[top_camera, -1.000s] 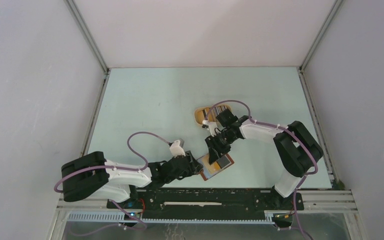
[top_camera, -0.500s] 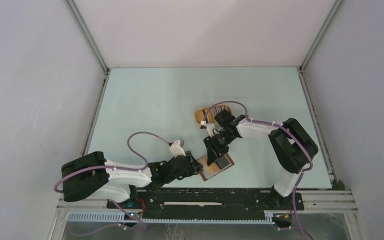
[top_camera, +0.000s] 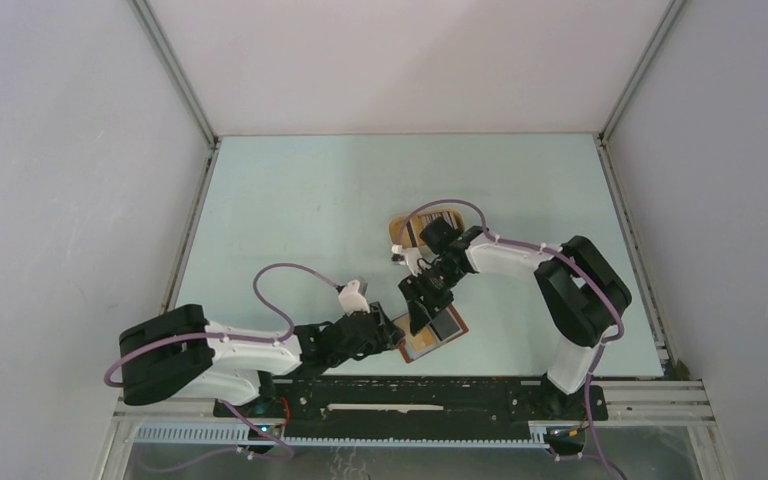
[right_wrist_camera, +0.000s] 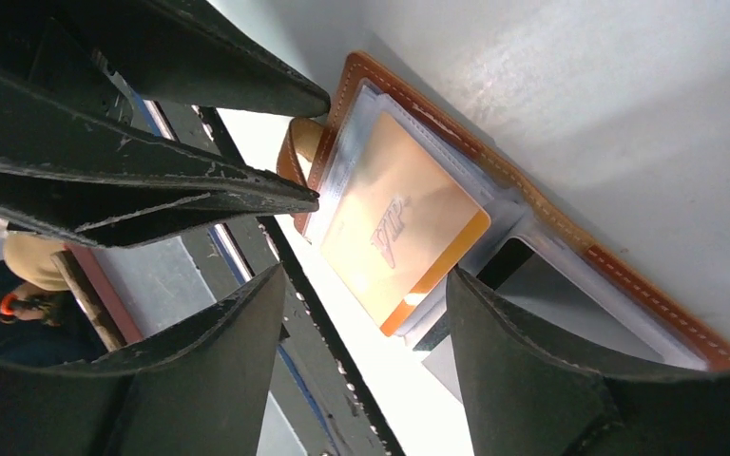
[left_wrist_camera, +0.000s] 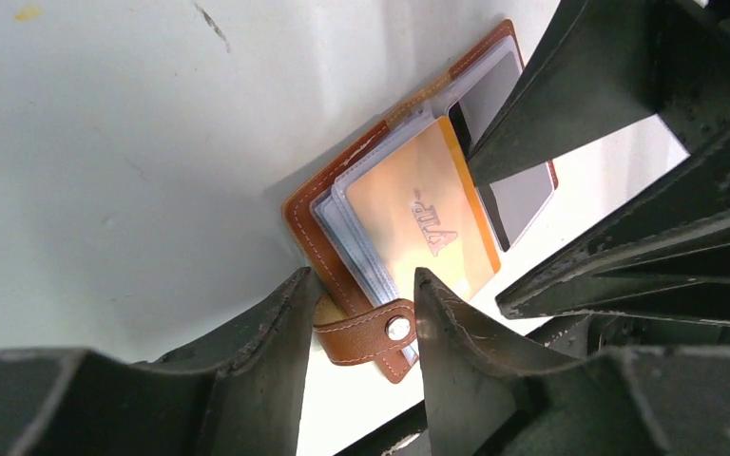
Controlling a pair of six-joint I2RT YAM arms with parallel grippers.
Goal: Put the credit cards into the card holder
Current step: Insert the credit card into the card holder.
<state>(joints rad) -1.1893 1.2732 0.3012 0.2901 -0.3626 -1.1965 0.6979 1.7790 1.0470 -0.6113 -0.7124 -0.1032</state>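
Okay, pale green surface, white walls; card holder lies open at the near edge. Its orange card reads "VIP". Left gripper pinches the strap tab, right gripper hangs open over the card.

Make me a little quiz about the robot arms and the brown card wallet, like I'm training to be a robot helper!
1. Pick one: what is printed on the orange plastic card? A) VIP B) BANK C) GOLD
2. True or false: the reddish-brown leather card holder is folded closed and snapped shut.
3. Fill the gap: the leather strap tab with the silver snap sits between the ____ arm's jaws.

Key: 1 A. 2 False, it lies open with the clear pockets showing. 3 Left: the left arm's jaws stand on either side of it.
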